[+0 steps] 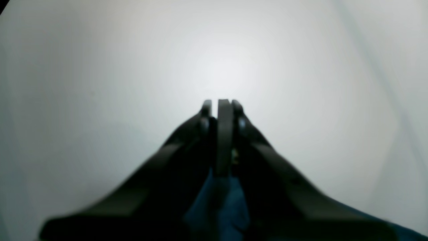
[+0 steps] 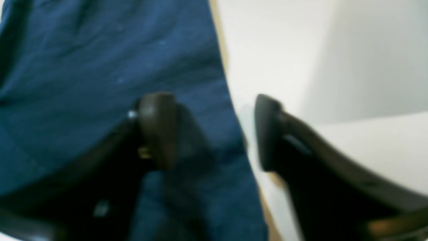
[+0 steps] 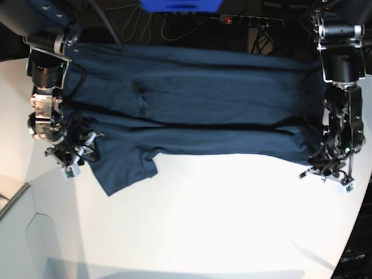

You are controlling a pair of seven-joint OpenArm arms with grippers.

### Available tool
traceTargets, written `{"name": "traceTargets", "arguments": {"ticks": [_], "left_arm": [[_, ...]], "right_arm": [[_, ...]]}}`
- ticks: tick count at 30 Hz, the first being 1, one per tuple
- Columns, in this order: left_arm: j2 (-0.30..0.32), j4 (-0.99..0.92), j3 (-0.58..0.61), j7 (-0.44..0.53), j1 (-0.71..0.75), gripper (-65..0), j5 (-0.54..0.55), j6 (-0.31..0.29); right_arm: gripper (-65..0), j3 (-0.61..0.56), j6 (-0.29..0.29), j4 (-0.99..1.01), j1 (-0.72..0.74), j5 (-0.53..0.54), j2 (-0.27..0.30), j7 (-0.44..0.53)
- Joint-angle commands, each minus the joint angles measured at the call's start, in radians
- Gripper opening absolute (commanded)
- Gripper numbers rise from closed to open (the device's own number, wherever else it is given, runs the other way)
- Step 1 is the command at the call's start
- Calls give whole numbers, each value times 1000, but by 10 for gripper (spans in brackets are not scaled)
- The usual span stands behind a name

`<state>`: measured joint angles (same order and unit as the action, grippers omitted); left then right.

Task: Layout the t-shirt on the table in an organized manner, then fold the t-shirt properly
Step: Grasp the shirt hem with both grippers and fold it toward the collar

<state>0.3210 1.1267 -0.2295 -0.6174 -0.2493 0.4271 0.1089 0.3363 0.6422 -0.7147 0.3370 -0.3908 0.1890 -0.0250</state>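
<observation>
Two claws worked the fold: your left claw (image 1: 222,103) was clamped on the shirt (image 3: 192,110), cloth bunched behind its tips. Your right claw (image 2: 214,130) stood partly parted astride the shirt's edge over the bench (image 3: 221,221); next, I judge, it needed to close there.

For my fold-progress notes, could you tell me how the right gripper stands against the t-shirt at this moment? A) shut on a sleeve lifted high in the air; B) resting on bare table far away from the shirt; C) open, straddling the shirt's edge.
C: in the right wrist view the right gripper has one finger over the t-shirt, the other over the table, jaws apart.
</observation>
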Motion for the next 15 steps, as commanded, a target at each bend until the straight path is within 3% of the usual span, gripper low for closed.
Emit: {"name": "traceTargets", "arguments": {"ticks": [1,6,15], "left_arm": [[17,14,-5,21,-23,-649,0,1],[17,13,-5,21,-23,-649,0,1],[17,22,-66,18,-55,-649,0,-1]], "right_arm": [[-419,-27,-9,-6,15,-12,8,-10],[-650,-102,-9,-6,14,-12,11,-11],[-650,-99,-9,-168,37,-6,11,-11]]}}
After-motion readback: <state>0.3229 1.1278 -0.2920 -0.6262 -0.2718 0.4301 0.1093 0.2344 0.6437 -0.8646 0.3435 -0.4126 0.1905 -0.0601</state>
